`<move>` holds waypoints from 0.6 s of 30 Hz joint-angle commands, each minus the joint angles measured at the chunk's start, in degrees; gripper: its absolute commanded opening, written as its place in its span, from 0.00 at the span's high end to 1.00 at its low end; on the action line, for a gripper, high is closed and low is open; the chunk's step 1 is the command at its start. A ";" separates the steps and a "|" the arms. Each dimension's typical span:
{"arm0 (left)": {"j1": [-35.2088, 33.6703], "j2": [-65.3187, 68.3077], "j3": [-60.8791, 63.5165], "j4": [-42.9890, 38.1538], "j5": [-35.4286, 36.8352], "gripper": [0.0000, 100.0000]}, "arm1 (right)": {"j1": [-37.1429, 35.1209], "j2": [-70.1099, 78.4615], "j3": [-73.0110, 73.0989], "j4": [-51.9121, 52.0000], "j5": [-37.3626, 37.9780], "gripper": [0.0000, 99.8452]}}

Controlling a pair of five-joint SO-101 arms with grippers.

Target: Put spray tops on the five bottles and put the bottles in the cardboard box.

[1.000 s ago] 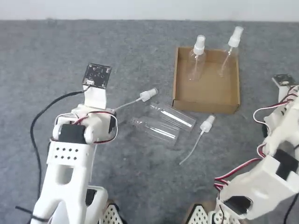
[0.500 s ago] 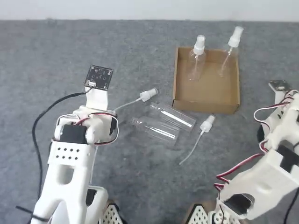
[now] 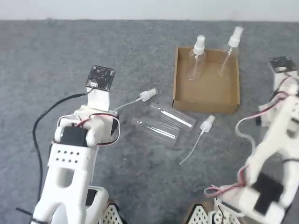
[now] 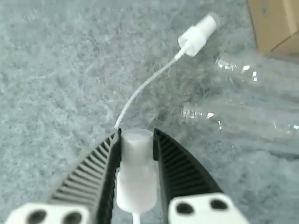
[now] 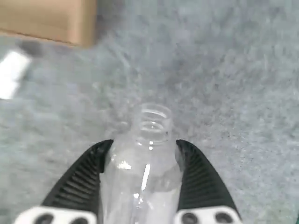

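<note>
My left gripper [image 4: 137, 135] is shut on a white spray top [image 4: 136, 172], held just above the grey carpet. Beyond it lie a second spray top [image 4: 198, 31] with its long tube and two clear uncapped bottles [image 4: 247, 70] [image 4: 243, 123] on their sides. My right gripper [image 5: 144, 142] is shut on a clear bottle [image 5: 148, 158] whose open neck points away from the wrist. The cardboard box [image 3: 180, 95] holds two bottles with spray tops [image 3: 196, 58] [image 3: 229, 53]. A third loose spray top [image 3: 207, 123] lies in front of the box.
The left arm [image 3: 86, 133] stands left of the lying bottles [image 3: 161, 123], the right arm [image 3: 280, 126] right of the box. A box corner [image 5: 46, 18] and a blurred white spray top [image 5: 11, 72] lie ahead of the right gripper.
The right arm has swung up and toward the far side of the table, beside the box. The left arm has shifted only slightly.
</note>
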 commanded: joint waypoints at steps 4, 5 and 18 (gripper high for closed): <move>-0.09 -9.67 2.33 -1.49 0.44 0.99 | -12.88 -29.49 15.56 0.75 -8.97 0.99; -0.09 -10.55 2.51 -1.49 0.44 0.99 | -15.16 -33.01 17.76 0.48 -10.11 0.99; 0.44 -12.48 1.71 -1.58 0.26 0.99 | -41.45 -51.21 35.43 -1.27 -15.38 0.99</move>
